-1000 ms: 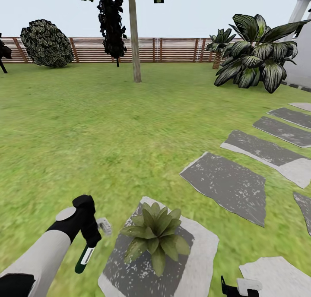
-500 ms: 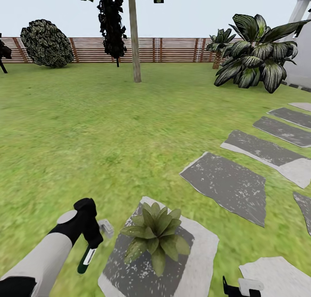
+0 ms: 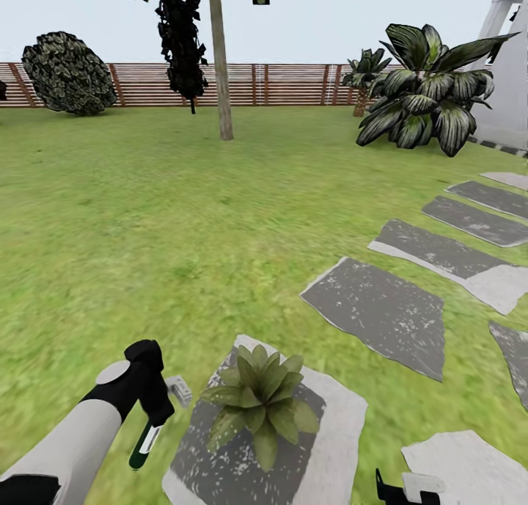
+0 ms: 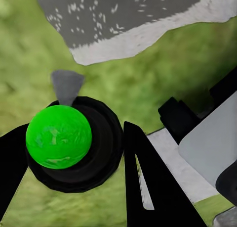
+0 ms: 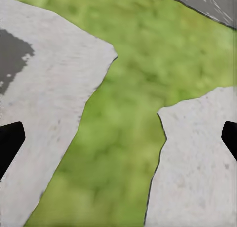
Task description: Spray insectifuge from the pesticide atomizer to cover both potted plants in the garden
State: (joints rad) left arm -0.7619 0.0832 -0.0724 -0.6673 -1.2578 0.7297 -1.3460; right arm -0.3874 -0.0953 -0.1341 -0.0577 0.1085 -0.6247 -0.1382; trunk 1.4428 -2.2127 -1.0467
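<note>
- Since half a second ago our head camera has swung a little: the brown slatted wooden fence (image 3: 293, 84), the thin tree trunk (image 3: 219, 64) and the flat grey stepping stones (image 3: 381, 315) all sit slightly leftward in the head view. That is our view shifting, not the garden.
- Our left gripper (image 3: 150, 396) has barely changed place; it remains low at the lawn's edge, just beside the stone slab that carries the plant.
- Left gripper state: its black fingers (image 4: 148, 187) are closed around the small dark spray bottle with the whitish nozzle head, the pesticide atomizer (image 3: 147, 435). In the left wrist view the bottle's green round end (image 4: 58, 136) sits between the fingers.
- Nozzle (image 3: 178, 389) points roughly toward the small rosette of broad green leaves, the potted plant (image 3: 258, 404), standing on the grey slab (image 3: 334, 446). We see no white specks on its leaves.
- Right gripper (image 5: 118, 138): finger tips well apart at the frame's edges, holding nothing, over grass between two pale stones.
- Risk, our judgement: the nozzle sits low and to one side, so spray may pass beside the leaves or cover only the near ones.
- Risk: the bottle hangs angled in the grip; squeezing could twist it off aim.
</note>
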